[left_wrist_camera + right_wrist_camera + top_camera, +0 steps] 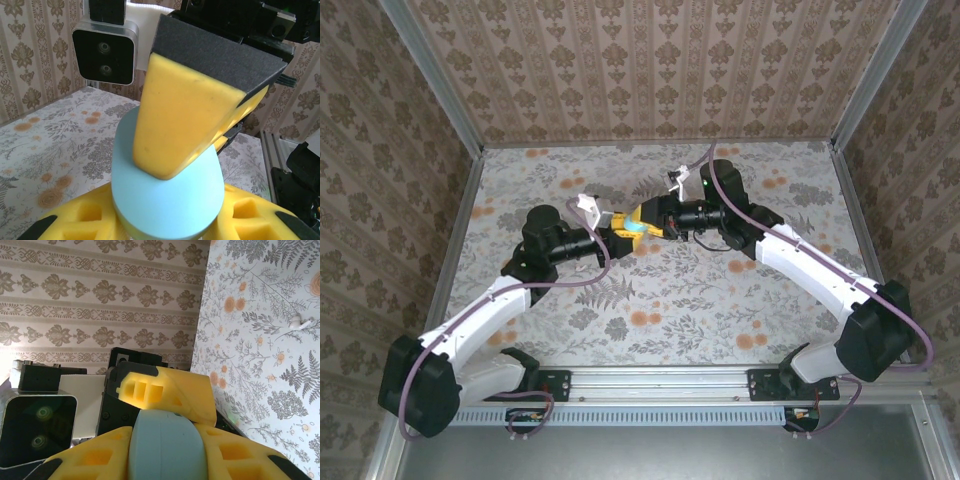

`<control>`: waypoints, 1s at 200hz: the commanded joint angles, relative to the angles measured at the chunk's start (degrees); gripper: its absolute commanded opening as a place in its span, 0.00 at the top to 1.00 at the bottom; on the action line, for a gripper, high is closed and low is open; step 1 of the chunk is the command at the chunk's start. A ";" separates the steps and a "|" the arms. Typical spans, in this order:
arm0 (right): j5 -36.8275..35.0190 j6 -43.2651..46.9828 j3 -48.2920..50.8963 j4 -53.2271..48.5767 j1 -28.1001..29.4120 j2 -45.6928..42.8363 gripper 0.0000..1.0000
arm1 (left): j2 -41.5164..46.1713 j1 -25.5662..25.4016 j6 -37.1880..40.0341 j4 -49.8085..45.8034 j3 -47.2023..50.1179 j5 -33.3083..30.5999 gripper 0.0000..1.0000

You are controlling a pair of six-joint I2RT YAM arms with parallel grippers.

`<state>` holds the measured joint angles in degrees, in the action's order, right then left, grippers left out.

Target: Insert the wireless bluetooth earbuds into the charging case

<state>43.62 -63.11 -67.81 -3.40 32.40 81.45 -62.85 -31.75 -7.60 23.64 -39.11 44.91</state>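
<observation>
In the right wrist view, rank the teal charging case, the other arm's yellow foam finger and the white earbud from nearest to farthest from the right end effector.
1. Teal pebble-shaped charging case: held in the right end effector.
2. Left arm's yellow foam finger: just beyond, against the case.
3. White plastic earbud: far off on the floral table, upper right.

No legible text, label, brand, number or sign on anything here.
</observation>
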 commanded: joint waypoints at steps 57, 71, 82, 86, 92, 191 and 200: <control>-2.34 -1.28 0.66 3.27 -1.50 -0.85 0.77 | 3.34 -0.24 4.27 -5.40 -1.40 1.04 0.23; -2.96 -0.94 0.67 2.17 -2.02 -0.78 0.78 | 3.85 -0.24 5.03 -6.79 -1.39 0.48 0.13; -3.47 0.01 0.75 0.40 -2.76 -0.60 0.77 | 4.37 -0.16 5.90 -7.97 -1.40 -0.32 0.05; -3.57 0.54 0.86 -0.34 -3.10 -0.51 0.77 | 4.65 -0.16 6.23 -8.53 -1.32 -0.80 0.02; -3.86 1.39 0.92 -1.71 -3.77 -0.34 0.77 | 5.10 -0.07 6.58 -9.35 -1.19 -1.63 0.00; -5.40 15.81 6.35 -8.48 -18.28 13.77 0.73 | 10.59 12.79 -0.18 -32.23 -6.37 -11.57 0.00; -5.08 16.70 5.78 -7.93 -18.68 16.11 0.73 | 10.65 14.62 -2.58 -31.71 -6.03 -9.83 0.00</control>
<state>38.04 -51.57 -61.25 -11.38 14.81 92.92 -53.25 -20.69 -4.14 -4.99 -44.88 32.97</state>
